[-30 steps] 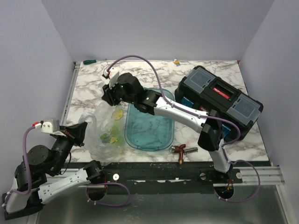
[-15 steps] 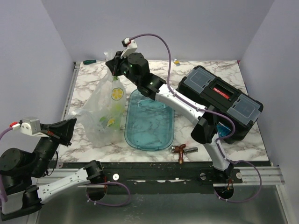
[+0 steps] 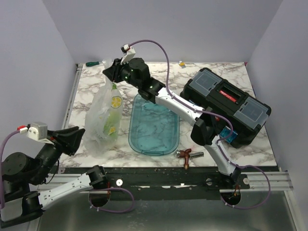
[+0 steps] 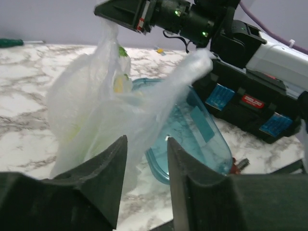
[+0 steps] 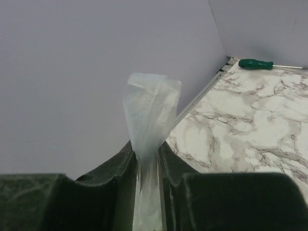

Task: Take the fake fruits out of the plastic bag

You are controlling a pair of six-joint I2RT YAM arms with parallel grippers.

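Note:
The clear plastic bag (image 3: 103, 118) hangs from my right gripper (image 3: 111, 72), which is shut on its upper end (image 5: 149, 110) and holds it lifted above the table's left side. Inside it show fake fruits: a yellow lemon slice (image 3: 116, 101), a light green one (image 3: 109, 118) and small yellow ones (image 3: 112, 130). The bag's lower end rests on the marble. In the left wrist view the bag (image 4: 106, 110) hangs ahead with fruit colours inside. My left gripper (image 4: 146, 159) is open and empty, near the table's front left corner, close to the bag's bottom.
The teal oval tray (image 3: 154, 142) lies right of the bag. A copper metal fitting (image 3: 185, 155) lies by the front edge. A black toolbox (image 3: 226, 103) stands at the right. A green screwdriver (image 3: 92, 63) lies at the far left edge.
My right gripper has lifted the bag's end up and back, stretching the bag tall. My left gripper let go of the bag and rose a little.

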